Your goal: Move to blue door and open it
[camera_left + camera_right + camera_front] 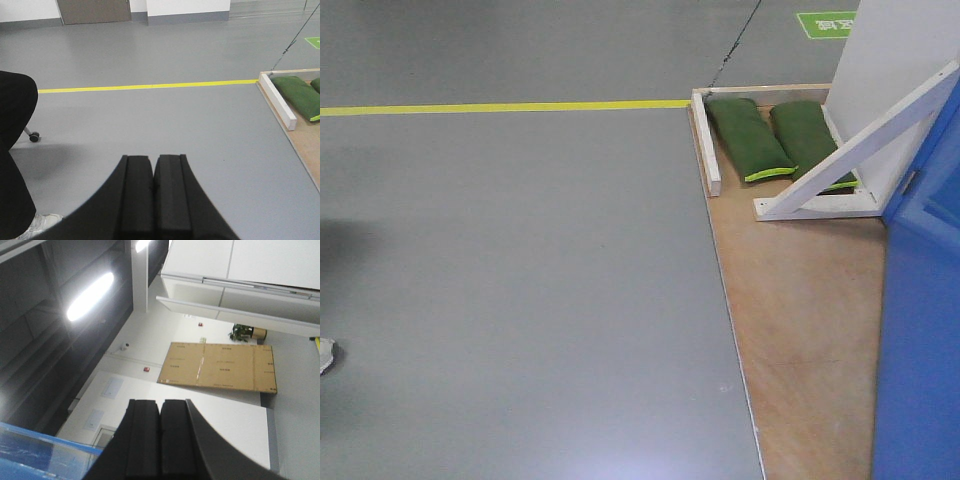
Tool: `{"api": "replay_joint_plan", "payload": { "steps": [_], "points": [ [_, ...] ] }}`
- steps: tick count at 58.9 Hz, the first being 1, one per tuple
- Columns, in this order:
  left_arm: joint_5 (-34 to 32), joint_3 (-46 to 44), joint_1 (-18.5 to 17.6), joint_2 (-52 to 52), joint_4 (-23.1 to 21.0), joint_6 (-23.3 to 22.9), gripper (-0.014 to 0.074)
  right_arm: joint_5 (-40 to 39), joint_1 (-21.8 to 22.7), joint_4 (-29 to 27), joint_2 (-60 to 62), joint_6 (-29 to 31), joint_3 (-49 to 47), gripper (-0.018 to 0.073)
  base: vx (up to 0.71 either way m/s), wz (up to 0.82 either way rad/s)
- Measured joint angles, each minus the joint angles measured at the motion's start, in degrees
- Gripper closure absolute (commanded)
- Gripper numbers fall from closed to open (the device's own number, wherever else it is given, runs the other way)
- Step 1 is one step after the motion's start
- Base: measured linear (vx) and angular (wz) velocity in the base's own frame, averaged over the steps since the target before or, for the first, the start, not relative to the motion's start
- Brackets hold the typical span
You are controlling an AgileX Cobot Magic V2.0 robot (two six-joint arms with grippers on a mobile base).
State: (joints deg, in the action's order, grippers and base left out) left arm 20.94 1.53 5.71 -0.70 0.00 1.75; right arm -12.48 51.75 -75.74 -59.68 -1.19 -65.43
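Note:
The blue door point(922, 320) fills the right edge of the front view, a glossy bright-blue panel standing on a plywood base point(800, 330); its handle and lock are out of view. A blue glossy edge also shows at the lower left of the right wrist view point(30, 450). My left gripper point(153, 159) is shut and empty, pointing over the grey floor. My right gripper point(160, 403) is shut and empty, pointing up toward the ceiling and far wall.
A white wooden brace point(860, 140) and frame hold two green sandbags point(748, 138) behind the door. A yellow floor line point(500, 106) runs across the grey floor. A person's black-trousered leg point(15, 150) and a shoe point(42, 222) are at the left.

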Motion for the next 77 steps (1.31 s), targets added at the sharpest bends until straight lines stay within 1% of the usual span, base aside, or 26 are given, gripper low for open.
{"api": "replay_joint_plan", "payload": {
  "steps": [25, 43, 56, 65, 71, 77],
  "points": [
    [0.0, 0.0, 0.0, 0.0, 0.0, 0.0, 0.0526, 6.43, 0.6, 0.41, 0.66, 0.12, 0.0, 0.0557, 0.0, 0.0],
    [0.0, 0.0, 0.0, 0.0, 0.0, 0.0, 0.0526, 15.94, 1.46, 0.76, 1.51, 0.4, -0.38, 0.0557, 0.0, 0.0],
    [0.0, 0.0, 0.0, 0.0, 0.0, 0.0, 0.0526, 26.32, 1.55, 1.16, 1.52, 0.4, -0.67, 0.0557, 0.0, -0.01],
    [0.0, 0.0, 0.0, 0.0, 0.0, 0.0, 0.0526, 38.07, 1.48, 1.51, 1.25, 0.28, -0.74, 0.0557, 0.0, 0.0],
    [0.0, 0.0, 0.0, 0.0, 0.0, 0.0, 0.0526, 46.79, 1.05, 0.42, 1.01, -0.87, -0.74, 0.0557, 0.0, 0.0],
    [0.0, 0.0, 0.0, 0.0, 0.0, 0.0, 0.0526, 52.7, 0.58, 1.58, 0.42, -0.74, -0.58, 0.0557, 0.0, 0.0]
  ]
}}
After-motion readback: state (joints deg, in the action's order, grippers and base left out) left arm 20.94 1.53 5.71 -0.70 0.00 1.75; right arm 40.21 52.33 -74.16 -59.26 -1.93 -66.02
